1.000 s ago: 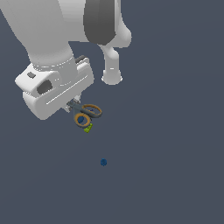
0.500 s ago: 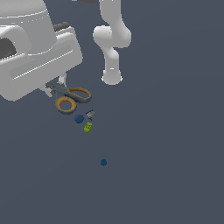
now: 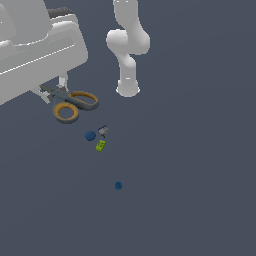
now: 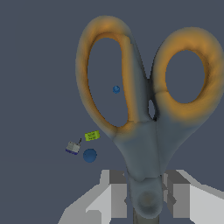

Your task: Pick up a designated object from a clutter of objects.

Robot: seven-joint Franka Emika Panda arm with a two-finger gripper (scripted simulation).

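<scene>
— So, where are the scissors (image 3: 74, 102)?

— Clamped in the gripper (image 4: 146, 199), fingers (image 4: 117, 194) pressing near the pivot, handles pointing away, held clear of the floor (image 3: 190, 165).

— And the clutter?

— Below: a blue ball (image 3: 90, 135), a grey-blue piece (image 3: 103, 131) and a green block (image 3: 100, 145) close together; a second ball (image 3: 118, 185) well apart.

Smooth, glossy white robot arm (image 3: 127, 45) made of rounded, tube-like segments rising from a flared round base, with a dark grey band at one joint; a large boxy white wrist housing (image 3: 37, 52) with dark trim; flat, square-edged fingers (image 4: 114, 192) in pale and mid grey blocks
</scene>
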